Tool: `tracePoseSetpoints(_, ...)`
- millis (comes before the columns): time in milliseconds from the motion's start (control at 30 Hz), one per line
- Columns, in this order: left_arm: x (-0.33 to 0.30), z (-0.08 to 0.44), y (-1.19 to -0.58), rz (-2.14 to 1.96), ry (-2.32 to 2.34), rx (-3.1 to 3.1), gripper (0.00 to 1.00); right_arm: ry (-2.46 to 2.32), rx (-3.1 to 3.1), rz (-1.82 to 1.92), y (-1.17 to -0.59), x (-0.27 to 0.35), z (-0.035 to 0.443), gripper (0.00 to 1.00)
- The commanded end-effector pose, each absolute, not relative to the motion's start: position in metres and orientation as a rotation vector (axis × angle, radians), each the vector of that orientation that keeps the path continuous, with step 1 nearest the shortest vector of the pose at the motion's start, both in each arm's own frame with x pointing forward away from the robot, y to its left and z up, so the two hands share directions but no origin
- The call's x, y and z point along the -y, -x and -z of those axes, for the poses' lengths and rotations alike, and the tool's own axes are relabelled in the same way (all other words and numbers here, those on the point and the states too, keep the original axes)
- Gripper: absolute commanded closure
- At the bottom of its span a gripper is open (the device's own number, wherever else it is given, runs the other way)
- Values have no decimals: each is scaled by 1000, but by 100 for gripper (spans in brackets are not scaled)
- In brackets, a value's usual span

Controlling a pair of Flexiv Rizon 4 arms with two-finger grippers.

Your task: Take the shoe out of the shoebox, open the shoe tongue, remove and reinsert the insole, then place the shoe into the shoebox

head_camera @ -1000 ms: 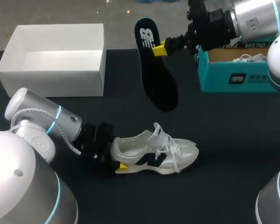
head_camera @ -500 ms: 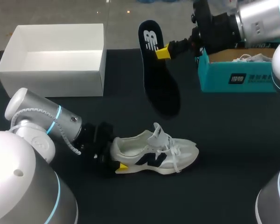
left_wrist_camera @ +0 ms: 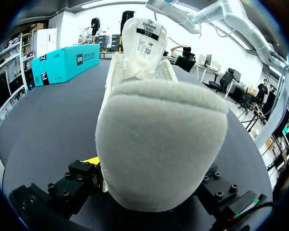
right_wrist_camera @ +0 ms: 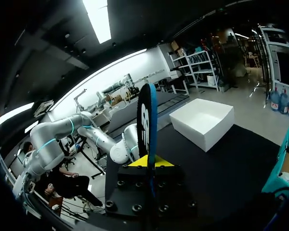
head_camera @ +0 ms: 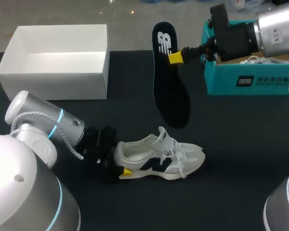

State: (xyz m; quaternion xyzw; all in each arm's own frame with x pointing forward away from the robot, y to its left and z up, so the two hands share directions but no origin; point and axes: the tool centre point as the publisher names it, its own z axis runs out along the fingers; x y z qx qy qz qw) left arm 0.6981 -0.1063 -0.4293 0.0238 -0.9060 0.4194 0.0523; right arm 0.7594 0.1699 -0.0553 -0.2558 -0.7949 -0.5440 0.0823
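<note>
Right hand (head_camera: pixel 176 57) is clamped on the insole (head_camera: pixel 171 91), pinching one long edge near the heel end. It holds the insole in the air above the desk (head_camera: pixel 241 144), between the white box (head_camera: pixel 58 62) and the teal box (head_camera: pixel 241 79), toe end hanging down. Left hand (head_camera: pixel 118 161) is clamped on the heel of the shoe (head_camera: pixel 159 159), which stands on its sole on the desk below the insole, tongue raised.

Risks, as judged:
- The grip is narrow and sits on the edge only, so the insole could pivot or slip between the fingers once its toe meets resistance.
- The hanging toe end could catch on the raised tongue or the loose laces and fold instead of sliding in.
- A push along the shoe could twist it in the left hand, since only the heel is held.

Condition: the insole is dark, thin and flat, with a white mark at its heel end. The shoe is off-white with a dark side emblem, white laces and a fleecy heel collar. The white box is open and empty.
</note>
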Motion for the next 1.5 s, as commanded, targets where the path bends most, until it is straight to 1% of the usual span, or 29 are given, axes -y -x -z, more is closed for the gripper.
tracePoseSetpoints(33,108,434,-696,-1270,-75,2758,100,826,2394,1610,-743,-137,39,100)
tracePoseSetpoints(433,108,434,-696,-1270,-75,2758,100,899,2366,1695,-749,-96,9,100)
tracePoseSetpoints(700,108,434,-696,-1270,-75,2758,100,878,2261,1768,-735,-74,-14,100)
tracePoseSetpoints(933,108,434,-696,-1270,-75,2758,100,867,2267,1683,-715,-66,-16,100)
tracePoseSetpoints(1500,108,434,-696,-1270,-75,2758,100,867,2267,1683,-715,-66,-16,100)
